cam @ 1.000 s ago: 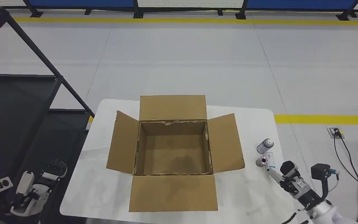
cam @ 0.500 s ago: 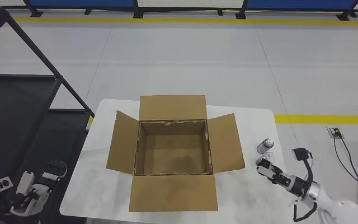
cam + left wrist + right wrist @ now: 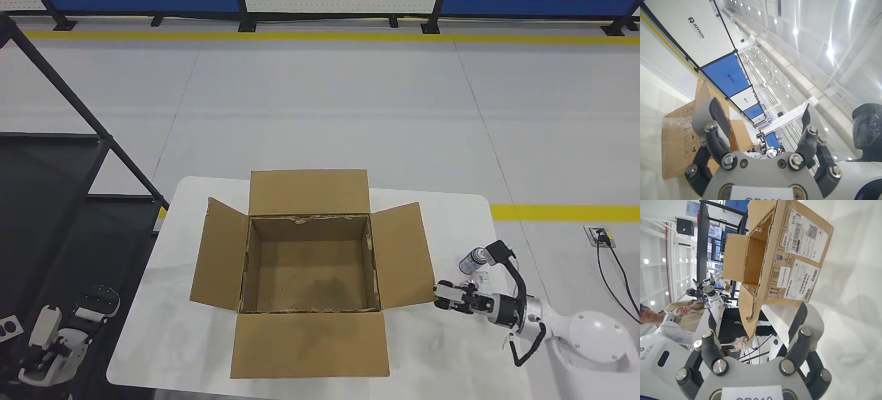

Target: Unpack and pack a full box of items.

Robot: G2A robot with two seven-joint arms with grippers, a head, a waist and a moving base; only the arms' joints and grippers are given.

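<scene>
We see the cardboard box [image 3: 309,343] in the middle of the white surface [image 3: 450,215], flaps spread. Our right end effector [image 3: 443,296] hovers open beside its right flap, near a small can [image 3: 474,261]. Our left end effector [image 3: 761,115] is open too, well apart from the box.

An open cardboard box [image 3: 310,275] is parked in the middle of the white table [image 3: 450,215], all four flaps folded out. The right gripper [image 3: 441,296] is held low, right by the near corner of the box's right flap. A small can [image 3: 474,260] is stood just beyond it.
</scene>
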